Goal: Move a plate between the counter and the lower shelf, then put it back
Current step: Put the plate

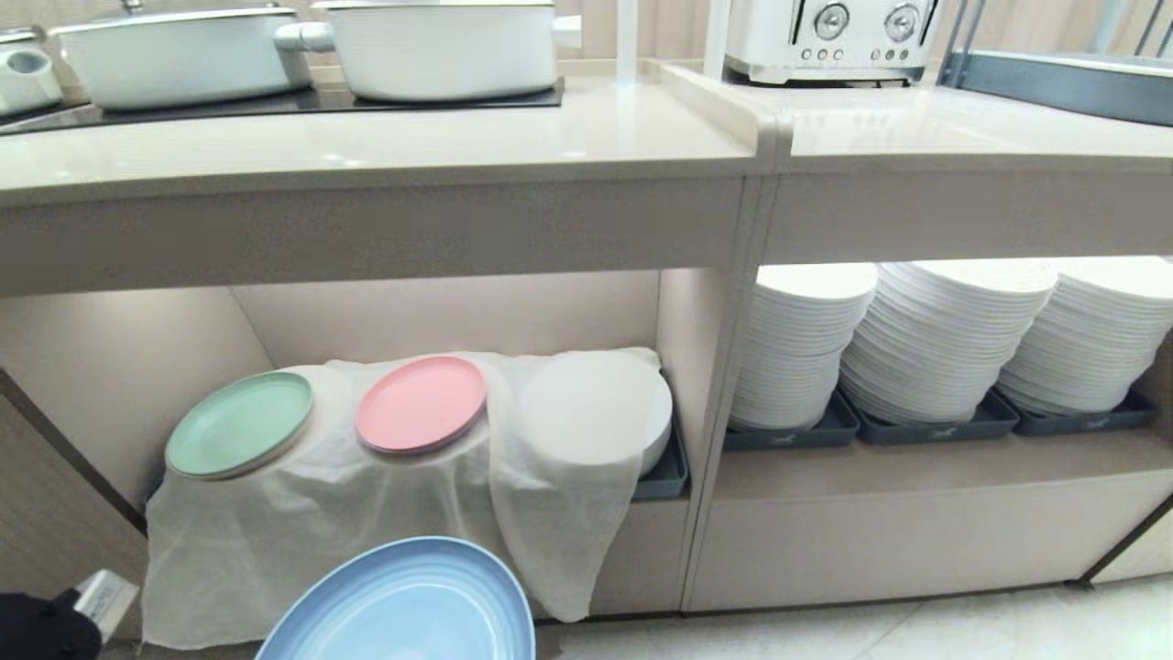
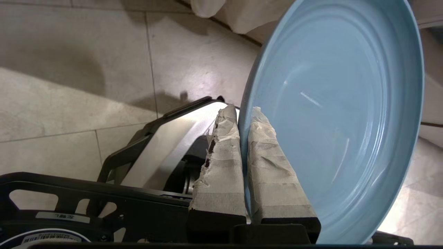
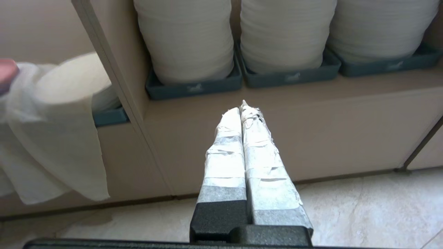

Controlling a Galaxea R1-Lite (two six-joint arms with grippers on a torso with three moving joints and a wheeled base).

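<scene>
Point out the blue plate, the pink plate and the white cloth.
blue plate [image 2: 332, 103]: left wrist view, inner face.
pink plate [image 1: 421, 403]: head view, its centre.
white cloth [image 1: 302, 513]: head view, hanging front.

Kitchen: cooktop pots [image 1: 440, 50], toaster [image 1: 829, 37], plate stacks [image 1: 944, 339].

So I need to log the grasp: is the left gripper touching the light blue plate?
Touching. In the left wrist view the left gripper has its taped fingers shut on the rim of the plate, one on each face.
</scene>
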